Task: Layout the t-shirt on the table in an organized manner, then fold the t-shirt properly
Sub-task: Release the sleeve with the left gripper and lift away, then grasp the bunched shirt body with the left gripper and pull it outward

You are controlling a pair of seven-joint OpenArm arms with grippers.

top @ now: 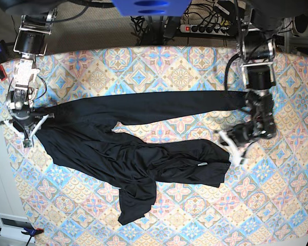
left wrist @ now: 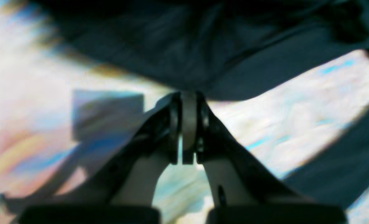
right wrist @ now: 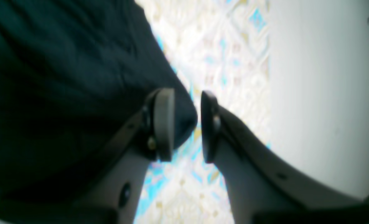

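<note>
Black long-sleeved t-shirt [top: 138, 154] of thin soft fabric lies crumpled across the middle of your wide table [top: 277, 205], which is covered in a pastel cloth of blue, pink and cream floral diamonds. One sleeve runs straight from about 9 o'clock to 3 o'clock across the upper half of the cloth; the body bunches below it, and a fold trails down toward 6 o'clock. A small pale tag [top: 201, 164] shows on the shirt near its 3 o'clock edge, but you cannot read any writing on it, and no brand shows anywhere.

Your left gripper [left wrist: 189, 124] sits at the shirt's 3 o'clock side. In the left wrist view its grey pads are pressed together with no gap, their tips right at the hem of the dark fabric; the blur hides whether any cloth is pinched between them.

Your right gripper [right wrist: 187, 124] is at the shirt's 9 o'clock end. Its fingers [right wrist: 164, 124] stand partly spread, and a rounded corner of the black fabric shows through the gap, well below the pads and touching neither.
</note>
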